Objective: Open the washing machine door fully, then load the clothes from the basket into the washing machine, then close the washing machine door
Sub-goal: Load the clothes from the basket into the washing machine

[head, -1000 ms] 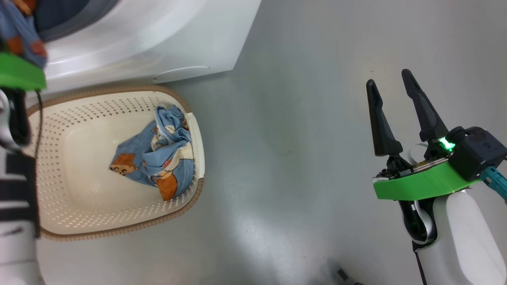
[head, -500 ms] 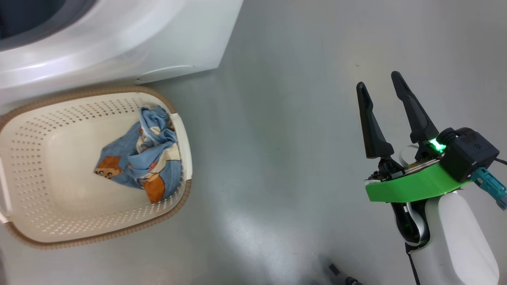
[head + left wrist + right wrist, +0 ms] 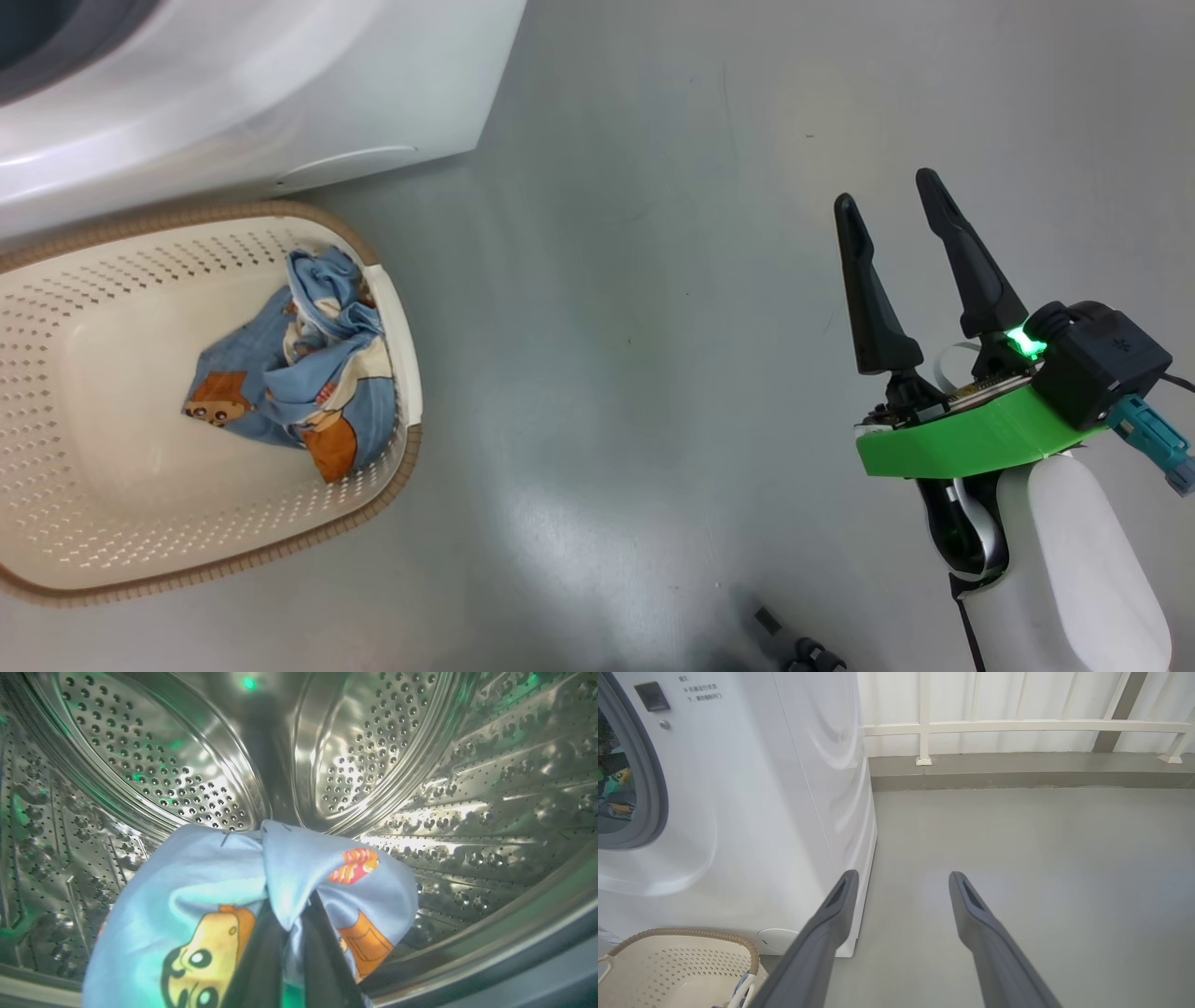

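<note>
Left wrist view: left gripper (image 3: 292, 926) clenched on a bear-print piece (image 3: 205, 872), inside the drum (image 3: 420, 742).
Right gripper (image 3: 885, 191): spread wide, empty, above the floor (image 3: 635, 280).
Clothes (image 3: 308, 373): the rest bunched against the right wall of the basket (image 3: 93, 523).
Handling: soft, light, floppy; pinch the raised top fold.

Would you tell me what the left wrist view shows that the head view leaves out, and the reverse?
Left wrist view: the steel drum, with the left end effector shut on a bear-print cloth inside it. Head view: the basket holding more clothes by the washing machine, and the right end effector open above the floor. Shared: the bear-print fabric, and the machine, seen from inside and from outside.
</note>
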`<state>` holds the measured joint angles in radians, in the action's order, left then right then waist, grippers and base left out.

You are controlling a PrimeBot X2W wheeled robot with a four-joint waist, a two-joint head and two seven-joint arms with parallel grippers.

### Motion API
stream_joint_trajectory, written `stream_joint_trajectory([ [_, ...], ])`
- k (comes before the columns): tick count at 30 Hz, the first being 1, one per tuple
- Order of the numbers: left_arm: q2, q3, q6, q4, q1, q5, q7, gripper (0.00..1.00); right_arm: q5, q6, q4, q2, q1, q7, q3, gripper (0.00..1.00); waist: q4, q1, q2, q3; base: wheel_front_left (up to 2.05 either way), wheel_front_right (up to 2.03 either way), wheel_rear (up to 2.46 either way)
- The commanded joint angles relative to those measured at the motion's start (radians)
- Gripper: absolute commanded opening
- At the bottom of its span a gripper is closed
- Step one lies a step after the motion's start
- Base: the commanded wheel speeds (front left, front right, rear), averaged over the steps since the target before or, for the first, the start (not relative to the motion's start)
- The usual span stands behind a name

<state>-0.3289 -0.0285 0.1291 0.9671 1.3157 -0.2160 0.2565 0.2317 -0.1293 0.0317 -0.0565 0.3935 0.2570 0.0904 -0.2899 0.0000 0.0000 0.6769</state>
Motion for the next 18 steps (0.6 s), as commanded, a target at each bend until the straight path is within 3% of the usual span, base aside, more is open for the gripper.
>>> stream_joint_trajectory([
  [1, -0.054, 0.005, 0.002, -0.010, -0.009, 0.002, 0.005, 0.48, 0.005, -0.001, -0.021, 0.005, -0.006, 0.005, 0.019, 1.00, 0.001, 0.0000, 0.0000, -0.001, 0.00, 0.00, 0.00],
  [2, -0.055, 0.004, 0.002, 0.013, -0.005, 0.000, 0.005, 0.94, 0.005, -0.001, -0.020, 0.005, -0.007, 0.005, 0.017, 1.00, 0.002, 0.0000, 0.0000, -0.002, 0.00, 0.00, 0.00],
  [3, -0.057, 0.004, 0.002, 0.042, -0.001, 0.000, 0.005, 1.00, 0.005, -0.001, -0.019, 0.005, -0.007, 0.005, 0.016, 1.00, 0.004, 0.0000, 0.0000, -0.005, 0.00, 0.00, 0.00],
  [10, -0.051, -0.025, 0.002, 0.134, 0.025, -0.008, 0.005, 1.00, 0.002, -0.001, -0.016, 0.006, -0.010, 0.005, 0.013, 1.00, 0.020, 0.0000, 0.0000, -0.025, 0.00, 0.00, 0.00],
  [18, -0.035, -0.016, 0.002, 0.060, -0.042, -0.058, 0.005, 1.00, -0.005, -0.001, -0.014, 0.006, -0.018, 0.005, 0.007, 1.00, 0.044, 0.0000, 0.0000, -0.051, 0.00, 0.00, 0.00],
])
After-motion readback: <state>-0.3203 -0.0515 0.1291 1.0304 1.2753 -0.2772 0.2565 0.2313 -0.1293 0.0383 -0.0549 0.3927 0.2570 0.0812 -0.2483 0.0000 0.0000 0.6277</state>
